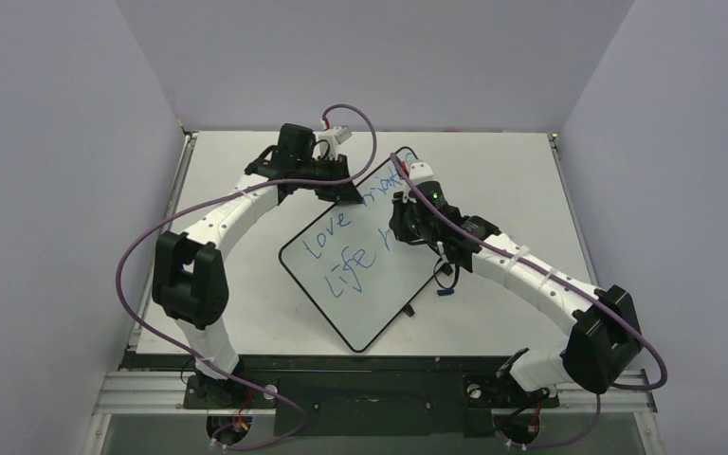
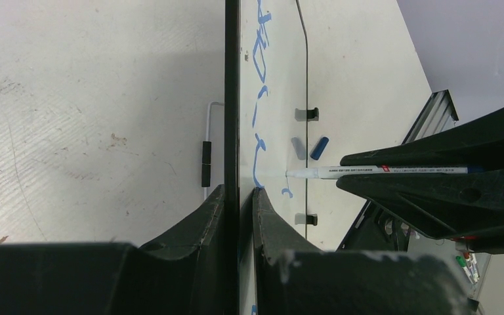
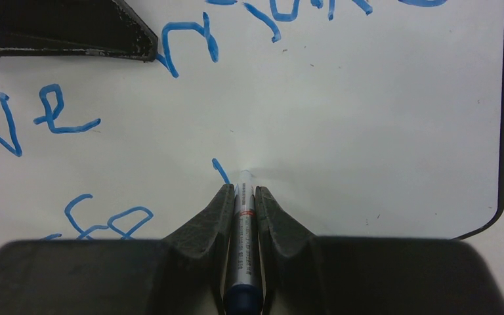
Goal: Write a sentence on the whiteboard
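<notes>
Whiteboard (image 1: 379, 294) edge clamped by left tool (image 2: 238, 190); right tool (image 3: 244, 190) grasps marker (image 3: 243, 249), tip touching surface.

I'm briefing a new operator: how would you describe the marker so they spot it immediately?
Start at the big askew whiteboard. Over its right side, the right gripper clamps the marker, tip on the board beside a short blue stroke. It is the only slim white barrel with a dark blue end between black fingers.
</notes>
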